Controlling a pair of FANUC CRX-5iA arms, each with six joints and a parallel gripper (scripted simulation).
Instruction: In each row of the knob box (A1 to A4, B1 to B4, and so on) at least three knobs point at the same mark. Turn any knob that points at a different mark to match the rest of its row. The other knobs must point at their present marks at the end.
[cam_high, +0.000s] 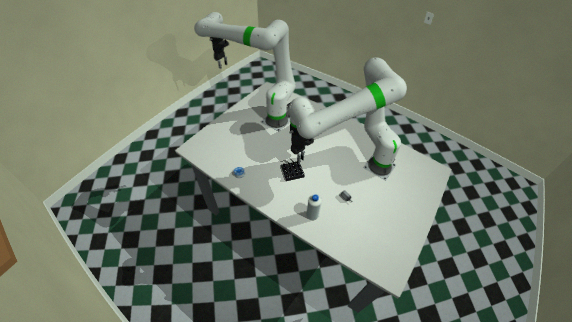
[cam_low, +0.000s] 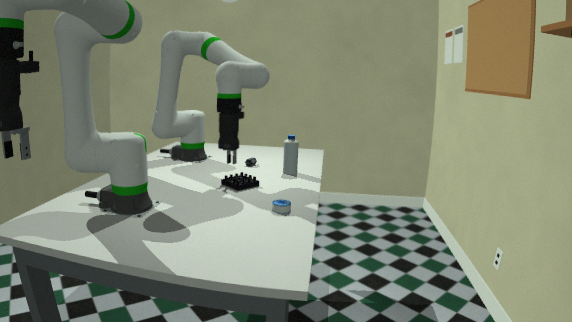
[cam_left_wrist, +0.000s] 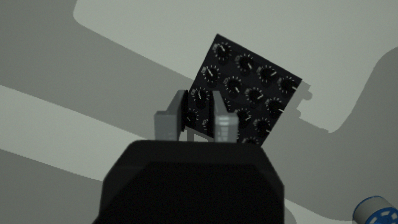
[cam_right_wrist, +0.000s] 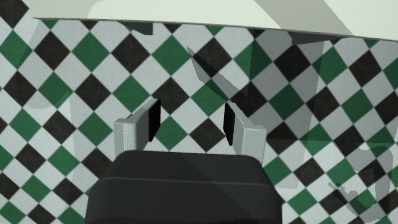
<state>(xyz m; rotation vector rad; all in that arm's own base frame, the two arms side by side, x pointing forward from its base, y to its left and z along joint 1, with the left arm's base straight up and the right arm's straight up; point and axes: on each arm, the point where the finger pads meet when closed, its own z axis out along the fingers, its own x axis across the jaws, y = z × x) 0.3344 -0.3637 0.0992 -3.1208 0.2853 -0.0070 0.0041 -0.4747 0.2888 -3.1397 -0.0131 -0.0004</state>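
The black knob box (cam_high: 292, 170) (cam_low: 240, 183) (cam_left_wrist: 257, 76) lies on the table, turned at an angle in the left wrist view, with rows of round knobs with white pointers. In its leftmost line there, the top two pointers lean up-left; that of the third knob (cam_left_wrist: 200, 96) stands more upright. The row letters are not legible. My left gripper (cam_high: 300, 159) (cam_low: 231, 161) (cam_left_wrist: 198, 103) is partly open and empty, pointing down above the box; its fingers hide some lower knobs. My right gripper (cam_high: 222, 66) (cam_low: 16, 156) (cam_right_wrist: 192, 114) is wide open and empty, high beyond the table edge.
A white bottle (cam_high: 313, 208) (cam_low: 290, 158) with a blue cap stands near the table's long edge. A round blue-topped tin (cam_high: 239, 172) (cam_low: 281, 207) (cam_left_wrist: 376, 212) sits on the box's other side. A small dark object (cam_high: 345, 196) (cam_low: 251, 162) lies near the bottle.
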